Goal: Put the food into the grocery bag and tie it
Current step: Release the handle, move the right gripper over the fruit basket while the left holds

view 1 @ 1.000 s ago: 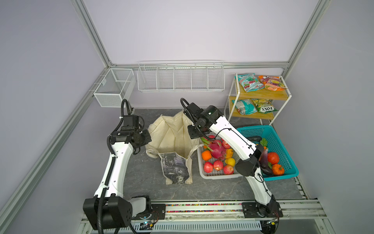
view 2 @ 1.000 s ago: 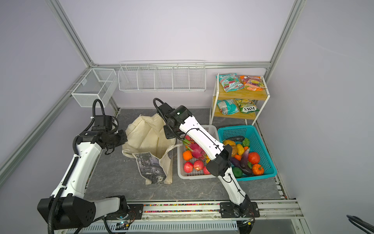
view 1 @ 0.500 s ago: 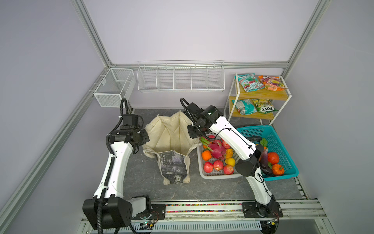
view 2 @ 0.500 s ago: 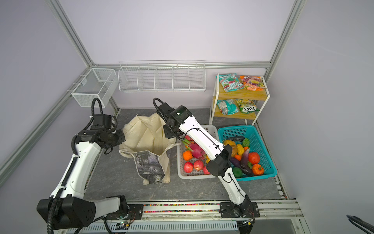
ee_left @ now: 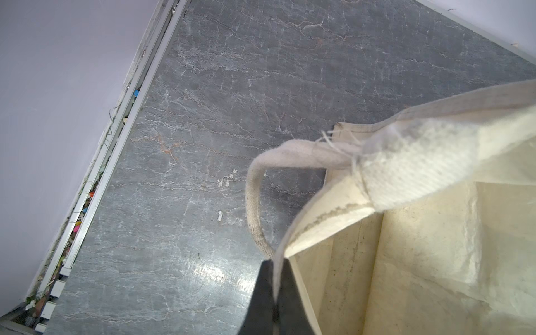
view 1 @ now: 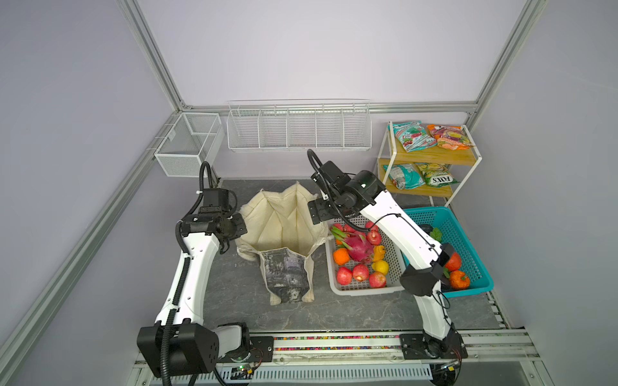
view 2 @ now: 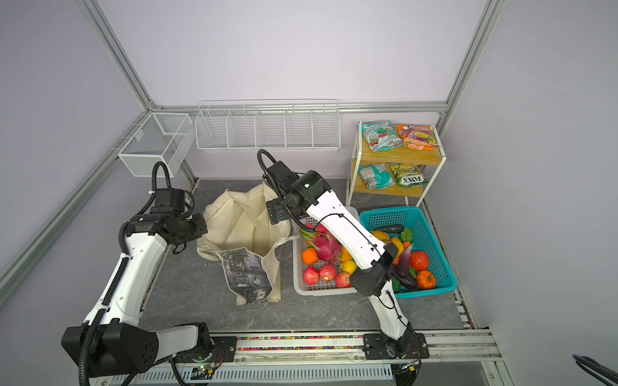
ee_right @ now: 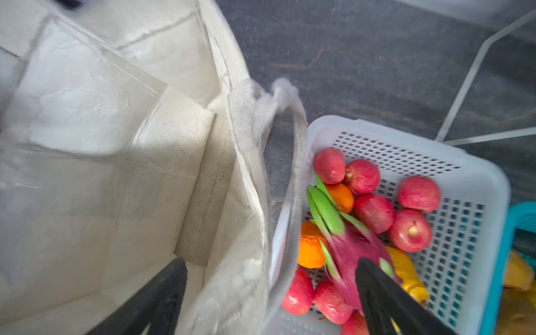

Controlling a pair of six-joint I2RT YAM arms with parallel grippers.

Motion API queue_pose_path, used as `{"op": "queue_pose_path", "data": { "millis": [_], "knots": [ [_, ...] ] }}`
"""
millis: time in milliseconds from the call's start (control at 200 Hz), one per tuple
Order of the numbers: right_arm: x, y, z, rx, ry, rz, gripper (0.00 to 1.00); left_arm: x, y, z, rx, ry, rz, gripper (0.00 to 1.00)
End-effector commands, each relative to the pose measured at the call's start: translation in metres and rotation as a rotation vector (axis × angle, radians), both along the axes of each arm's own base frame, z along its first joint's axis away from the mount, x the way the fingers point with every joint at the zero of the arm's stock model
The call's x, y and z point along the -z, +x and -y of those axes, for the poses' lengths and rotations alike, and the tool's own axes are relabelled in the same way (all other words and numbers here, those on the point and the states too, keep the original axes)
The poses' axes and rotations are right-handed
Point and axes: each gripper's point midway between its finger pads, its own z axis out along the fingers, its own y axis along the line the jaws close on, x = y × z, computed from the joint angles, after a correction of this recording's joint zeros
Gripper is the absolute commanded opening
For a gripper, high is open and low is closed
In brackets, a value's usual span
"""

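Note:
The cream grocery bag (view 1: 284, 230) (view 2: 245, 227) stands with its mouth wide in both top views, its inside bare. My left gripper (ee_left: 274, 266) (view 1: 238, 228) is shut on the bag's left rim, beside a handle (ee_left: 255, 203). My right gripper (ee_right: 269, 261) (view 1: 317, 213) is open and straddles the bag's right rim: one finger is inside the bag, the other over the dragon fruit (ee_right: 353, 246) (view 1: 357, 247). The food lies in the white basket (view 1: 364, 291) and the teal basket (view 1: 470, 234). A teal snack packet (view 1: 403, 175) rests on the shelf.
The white basket touches the bag's right side, and the teal basket sits right of it. A wood-and-wire shelf (view 1: 431, 157) with snack packets stands at the back right. Wire baskets (view 1: 297, 128) hang on the back wall. Bare grey table (view 1: 240, 294) lies in front of the bag.
My right gripper has opened and let go of the bag's right rim. The bag's mouth has spread a little wider. My left gripper still holds the left rim.

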Motion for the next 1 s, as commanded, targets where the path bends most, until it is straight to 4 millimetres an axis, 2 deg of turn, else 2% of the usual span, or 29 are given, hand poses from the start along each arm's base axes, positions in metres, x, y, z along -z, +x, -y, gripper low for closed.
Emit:
{"op": "queue_pose_path", "data": {
  "millis": [0,95,240,425,520,645,995],
  "knots": [
    [-0.034,-0.008,0.033,-0.121,-0.109,0.181,0.94,-0.006,0.0,-0.001,0.007,-0.002,0.016,0.0],
    [-0.023,-0.017,0.056,-0.247,-0.222,0.282,0.94,-0.008,-0.001,0.003,0.021,-0.017,0.027,0.0],
    [0.017,-0.044,0.083,-0.41,-0.247,0.341,0.9,-0.012,-0.004,0.006,0.035,-0.033,0.04,0.0],
    [0.088,-0.074,0.102,-0.487,-0.262,0.133,0.89,-0.013,-0.005,0.008,0.043,-0.039,0.044,0.0],
    [0.113,-0.081,0.104,-0.504,-0.281,0.049,0.88,-0.013,-0.006,0.008,0.044,-0.039,0.047,0.0],
    [0.127,-0.081,0.103,-0.523,-0.276,0.015,0.88,-0.013,-0.007,0.009,0.048,-0.04,0.045,0.0],
    [0.15,-0.055,0.104,-0.525,-0.272,-0.032,0.88,-0.01,-0.008,0.009,0.051,-0.04,0.039,0.0]
  ]
}}
